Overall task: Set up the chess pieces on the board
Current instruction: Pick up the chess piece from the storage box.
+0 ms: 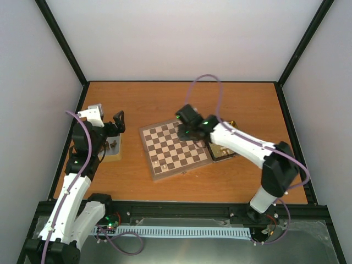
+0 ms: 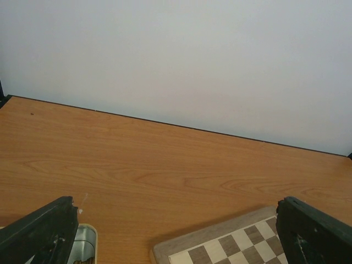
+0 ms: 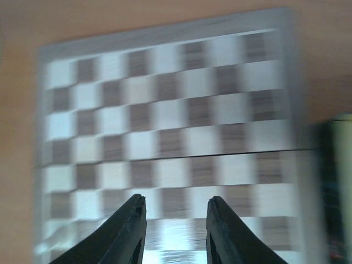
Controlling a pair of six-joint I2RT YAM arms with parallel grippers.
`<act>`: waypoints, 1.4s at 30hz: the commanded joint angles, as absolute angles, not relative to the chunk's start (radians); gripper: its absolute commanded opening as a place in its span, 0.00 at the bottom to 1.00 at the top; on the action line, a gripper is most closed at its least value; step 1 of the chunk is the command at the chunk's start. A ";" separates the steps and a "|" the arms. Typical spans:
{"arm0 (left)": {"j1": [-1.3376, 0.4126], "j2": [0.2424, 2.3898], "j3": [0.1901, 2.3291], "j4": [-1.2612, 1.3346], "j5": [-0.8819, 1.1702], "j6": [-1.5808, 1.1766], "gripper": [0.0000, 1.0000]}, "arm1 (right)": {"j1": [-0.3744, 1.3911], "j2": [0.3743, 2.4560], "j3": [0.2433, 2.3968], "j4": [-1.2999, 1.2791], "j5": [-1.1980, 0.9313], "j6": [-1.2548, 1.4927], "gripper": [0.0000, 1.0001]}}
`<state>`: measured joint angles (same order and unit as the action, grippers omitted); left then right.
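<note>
Pieces [image 1: 159,164]: a few pale ones on the board's [image 1: 173,148] near rows.
Tin [image 1: 223,153]: just beside the board, under my right arm; contents unclear.
Tray [image 2: 87,236]: contents mostly hidden. My left end effector [image 2: 176,201] hangs above it, released and empty, probably waiting to pick.
Right end effector [image 3: 176,201]: parted, empty, over the board's far half.

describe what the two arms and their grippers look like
The left arm and right arm are white-shelled with black joints, each trailing a purple cable. The left gripper and right gripper are black, with two tapered fingers. A green light glows near the right wrist.
</note>
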<state>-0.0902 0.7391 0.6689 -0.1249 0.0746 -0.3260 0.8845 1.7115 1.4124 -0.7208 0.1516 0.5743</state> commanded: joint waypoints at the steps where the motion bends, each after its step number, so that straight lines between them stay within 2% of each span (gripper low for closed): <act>1: -0.094 0.730 0.707 -0.118 0.075 -0.339 1.00 | 0.722 1.606 1.267 -0.709 0.286 0.627 0.31; 7: -0.094 0.727 0.706 -0.118 0.079 -0.339 1.00 | 0.532 1.579 1.145 -0.721 0.335 0.588 0.23; 13: -0.094 0.733 0.705 -0.117 0.083 -0.339 1.00 | 0.437 1.641 1.109 -0.661 0.313 0.554 0.24; 28: -0.094 0.730 0.703 -0.114 0.090 -0.341 1.00 | 0.355 1.793 1.170 -0.596 0.271 0.479 0.26; 42: -0.094 0.730 0.702 -0.112 0.094 -0.341 1.00 | 0.336 1.830 1.162 -0.580 0.287 0.474 0.25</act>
<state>-0.0902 0.7395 0.6689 -0.1261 0.0826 -0.3264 0.3508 1.8145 1.1515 -0.6006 0.2745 0.4854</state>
